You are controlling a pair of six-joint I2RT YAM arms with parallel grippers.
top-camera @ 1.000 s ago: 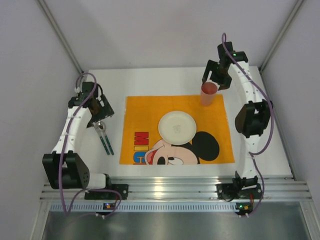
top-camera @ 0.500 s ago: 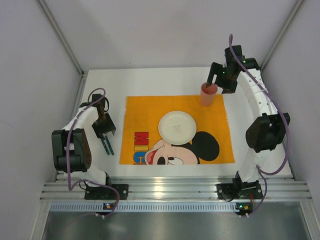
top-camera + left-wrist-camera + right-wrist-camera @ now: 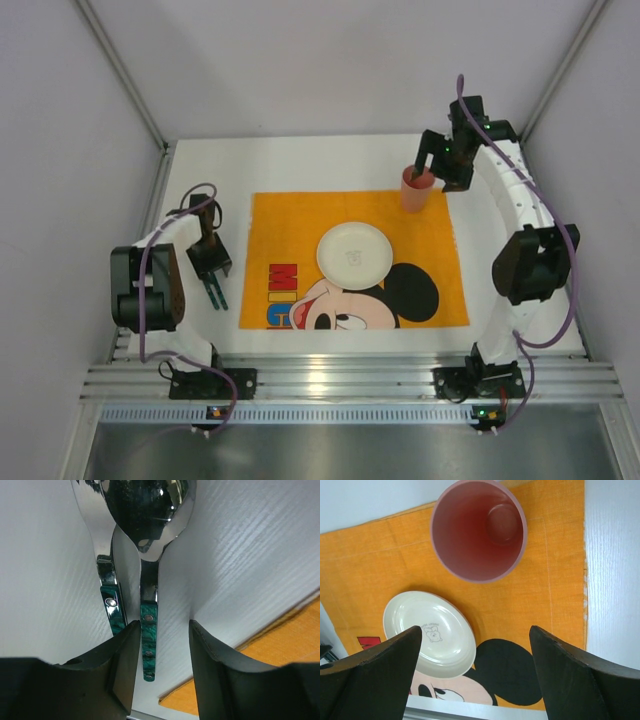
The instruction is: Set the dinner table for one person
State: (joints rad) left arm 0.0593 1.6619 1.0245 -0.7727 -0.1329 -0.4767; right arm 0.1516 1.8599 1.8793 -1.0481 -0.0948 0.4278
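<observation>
Now left gripper (image 3: 162,630) half spread, low over dinner table (image 3: 240,555), straddling spoon (image 3: 148,575) handle. Gap shows on one side of handle, so no pinch yet. Spoon long axis runs straight ahead through my gap, bowl at far end, square to closing line. Fork (image 3: 102,555) parallel, just outside one finger; could get nudged, I judge. Both on bare table beside placemat (image 3: 280,645). Right gripper (image 3: 475,632) spread wide by cup (image 3: 479,530), well apart; left arm nearer.

Left arm (image 3: 150,285) folded low, fingers (image 3: 120,665) half-parted; right arm (image 3: 525,250) stretched far (fingers (image 3: 370,675) spread wide).
</observation>
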